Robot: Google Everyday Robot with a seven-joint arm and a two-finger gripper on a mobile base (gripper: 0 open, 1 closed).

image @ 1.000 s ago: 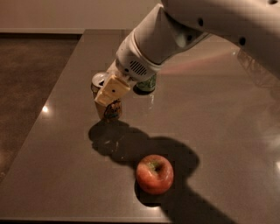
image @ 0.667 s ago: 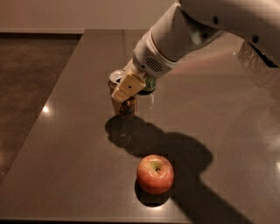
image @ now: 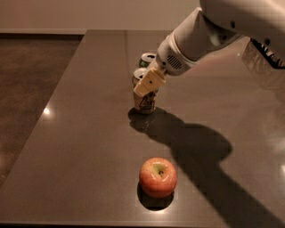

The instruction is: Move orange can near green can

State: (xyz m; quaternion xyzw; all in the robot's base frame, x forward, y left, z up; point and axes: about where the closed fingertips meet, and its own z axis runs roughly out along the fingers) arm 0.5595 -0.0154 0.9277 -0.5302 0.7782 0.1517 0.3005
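Carried rightward since the earlier frame, the orange can [image: 144,103] now stands just in front of the green can [image: 147,58], on the side toward the near edge. The two look close to touching, though the tool hides the gap. The tool [image: 148,84] is clenched around the orange can's upper half, above the middle of the surface [image: 89,133]. The can's base meets its shadow, so it seems set down or very nearly so.

By my reading the move itself is nearly done. What is left is to finish it, let go and lift away without tipping either can.

An apple [image: 158,177] sits well apart, near the near edge. The surface is dark, glossy and brown-grey. A dark floor [image: 31,89] lies past its left edge and a pale wall [image: 89,13] beyond its far edge.
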